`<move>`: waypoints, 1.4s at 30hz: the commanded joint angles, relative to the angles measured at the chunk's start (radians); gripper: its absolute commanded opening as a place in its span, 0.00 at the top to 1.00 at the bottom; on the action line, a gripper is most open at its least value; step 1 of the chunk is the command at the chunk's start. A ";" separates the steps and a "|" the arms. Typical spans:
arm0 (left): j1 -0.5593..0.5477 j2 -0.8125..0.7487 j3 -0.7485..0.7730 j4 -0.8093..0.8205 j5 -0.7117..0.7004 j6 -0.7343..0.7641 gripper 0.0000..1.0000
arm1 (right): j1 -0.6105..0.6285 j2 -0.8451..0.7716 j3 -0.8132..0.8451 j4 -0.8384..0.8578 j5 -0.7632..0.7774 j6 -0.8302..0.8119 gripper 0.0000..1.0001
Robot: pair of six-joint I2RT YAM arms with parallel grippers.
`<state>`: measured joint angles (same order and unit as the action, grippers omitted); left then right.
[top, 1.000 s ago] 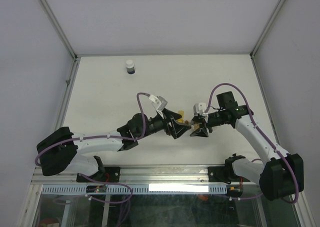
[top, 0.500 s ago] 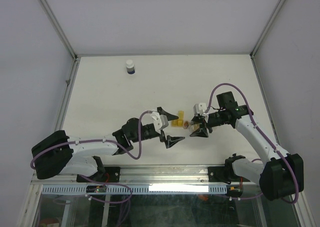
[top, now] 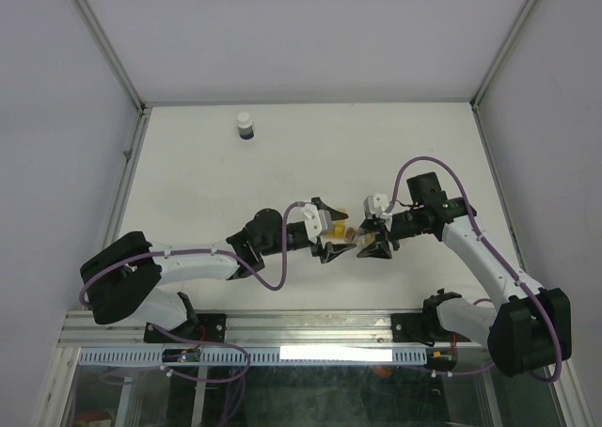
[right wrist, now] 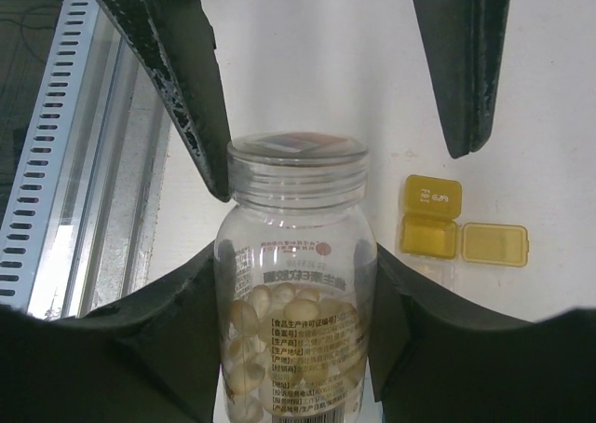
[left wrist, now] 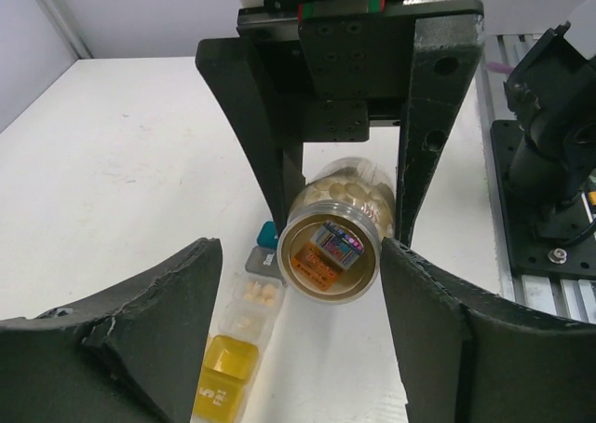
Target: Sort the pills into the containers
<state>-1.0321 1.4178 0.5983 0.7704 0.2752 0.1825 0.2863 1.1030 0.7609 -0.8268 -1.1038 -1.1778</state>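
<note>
Though perhaps matte, white table (top: 282,154), pale walls (top: 301,32); right end effector (top: 365,237) clamped on bottle (right wrist: 296,283), left end effector (left wrist: 300,255) apart.

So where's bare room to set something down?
Bare table spreads along the far edge right of the white bottle, and down the left side. Crowded: the near middle, where the left gripper and right gripper meet at the pill jar, by the containers.

A robotics lab cell: a bare white desk (top: 395,145) boxed in by plain panels (top: 282,32) on aluminium framing (top: 103,41).
</note>
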 commanded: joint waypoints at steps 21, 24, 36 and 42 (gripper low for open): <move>0.044 0.018 0.048 0.125 -0.035 -0.488 1.00 | 0.004 0.000 0.020 0.013 -0.026 -0.009 1.00; 0.043 -0.026 0.013 0.142 -0.185 -0.710 1.00 | 0.004 0.001 0.019 0.020 -0.018 0.000 1.00; 0.025 -0.072 0.054 -0.079 -0.376 -1.012 1.00 | -0.002 -0.002 0.021 0.023 -0.010 0.008 1.00; 0.055 -0.148 -0.010 -0.180 -0.485 -0.959 1.00 | -0.016 -0.023 0.025 0.015 -0.022 0.009 1.00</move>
<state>-1.0058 1.3392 0.6098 0.6659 -0.1028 -0.7696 0.2787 1.1080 0.7628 -0.8097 -1.0851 -1.1580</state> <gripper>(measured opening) 0.404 0.544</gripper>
